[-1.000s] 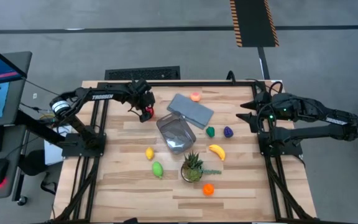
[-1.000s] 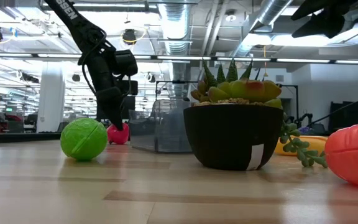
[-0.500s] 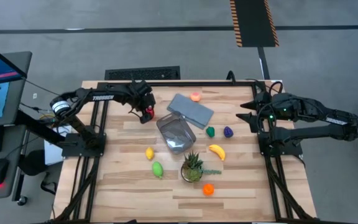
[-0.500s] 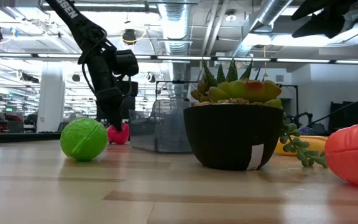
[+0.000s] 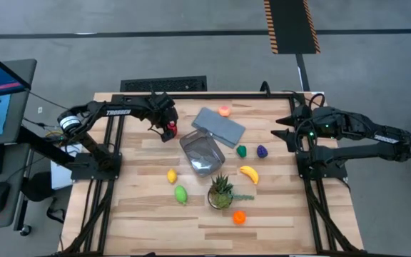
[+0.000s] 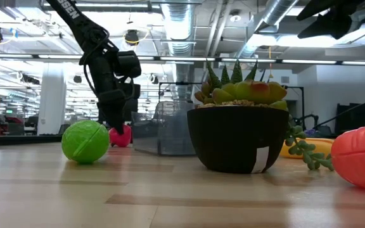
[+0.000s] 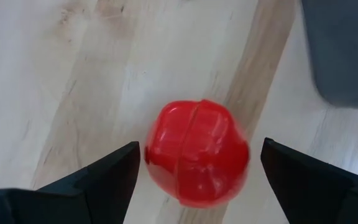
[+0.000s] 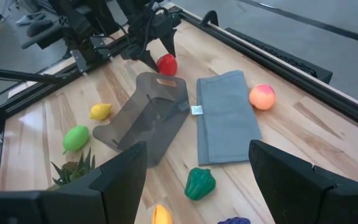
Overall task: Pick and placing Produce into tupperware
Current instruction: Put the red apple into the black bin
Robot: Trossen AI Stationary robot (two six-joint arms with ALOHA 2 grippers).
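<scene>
Straddling the red fruit [image 7: 197,153] with jaws spread, not yet clamped.

The red piece of produce sits on the table [image 5: 141,207], just left of the clear tupperware [image 5: 202,152]; the left gripper [image 7: 197,171] brackets it so closing would likely pinch both sides. The right gripper [image 8: 197,163], jaws apart and empty, waits far right, probably staying clear.

Tub [image 5: 203,153] sits mid-worktop [image 5: 141,207], cloth [image 5: 220,126] just behind it, potted plant [image 5: 220,193] just in front. Left claw [image 5: 168,129] straddles a toy fruit [image 5: 171,127] left of the tub. Banana [image 5: 248,173] lies right of the plant.
</scene>
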